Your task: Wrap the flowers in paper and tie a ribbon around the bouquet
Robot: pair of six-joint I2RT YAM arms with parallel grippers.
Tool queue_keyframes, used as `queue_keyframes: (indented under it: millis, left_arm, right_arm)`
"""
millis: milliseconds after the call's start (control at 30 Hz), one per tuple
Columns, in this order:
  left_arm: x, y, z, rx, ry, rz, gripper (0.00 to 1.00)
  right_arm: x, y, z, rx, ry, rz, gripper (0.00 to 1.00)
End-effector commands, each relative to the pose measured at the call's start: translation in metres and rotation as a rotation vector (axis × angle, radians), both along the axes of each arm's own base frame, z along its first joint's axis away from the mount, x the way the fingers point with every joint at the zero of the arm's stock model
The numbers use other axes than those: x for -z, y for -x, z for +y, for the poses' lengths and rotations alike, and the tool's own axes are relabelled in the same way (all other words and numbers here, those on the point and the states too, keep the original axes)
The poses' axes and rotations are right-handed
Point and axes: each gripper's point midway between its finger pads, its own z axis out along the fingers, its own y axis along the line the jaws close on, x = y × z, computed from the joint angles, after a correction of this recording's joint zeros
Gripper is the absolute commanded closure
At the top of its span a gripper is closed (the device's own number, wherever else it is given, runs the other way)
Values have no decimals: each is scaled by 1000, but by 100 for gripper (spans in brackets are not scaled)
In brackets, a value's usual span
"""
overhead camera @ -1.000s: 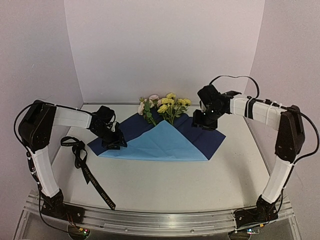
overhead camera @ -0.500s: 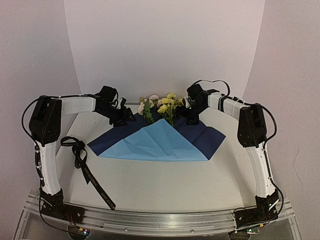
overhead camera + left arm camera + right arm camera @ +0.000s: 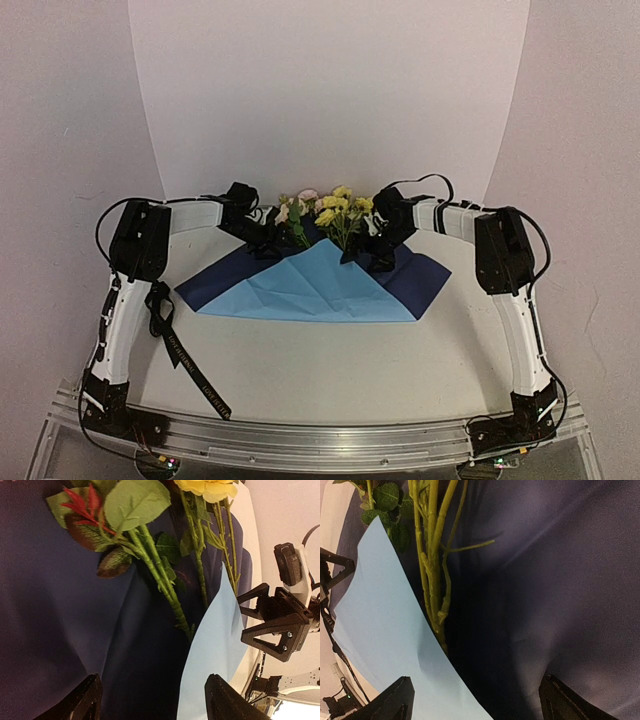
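Observation:
The flowers [image 3: 332,210] lie at the back middle of the table, blooms toward the wall. Their green stems [image 3: 165,587] run under a light blue flap [image 3: 320,285] of the paper [image 3: 420,275], whose navy face is up. My left gripper [image 3: 268,243] hovers open over the navy paper just left of the stems, nothing between its fingers [image 3: 86,700]. Just right of the stems [image 3: 432,570] my right gripper [image 3: 372,256] is also open over the navy sheet. In the wrist views, the left gripper [image 3: 155,705] and right gripper [image 3: 480,705] face each other. The black ribbon [image 3: 165,330] lies loose at the left.
White walls close the table [image 3: 330,370] at the back and both sides. The ribbon trails from the left arm's elbow toward the front edge. A metal rail [image 3: 320,445] with both arm bases runs along the near edge.
Both grippers have shifted a little closer in toward the stems. The paper, flowers and ribbon have stayed put.

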Motion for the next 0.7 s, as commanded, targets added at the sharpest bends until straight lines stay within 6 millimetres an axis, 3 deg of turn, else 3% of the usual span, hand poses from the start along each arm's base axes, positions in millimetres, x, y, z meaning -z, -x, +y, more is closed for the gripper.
queue_keyframes:
  millis: [0, 400, 533, 667]
  left_arm:
    - [-24, 14, -29, 96, 106, 0, 30]
    - [-64, 47, -33, 159, 212, -22, 66]
    - [-89, 61, -34, 193, 240, -91, 77]
    - [-114, 88, -42, 268, 256, -166, 85]
  right_arm:
    - [-59, -9, 9, 4, -79, -112, 11]
    - [-84, -15, 3, 50, -73, -159, 12]
    - [-94, -22, -6, 112, -35, -197, 12]
    - [-98, -28, -17, 167, 18, -227, 12]
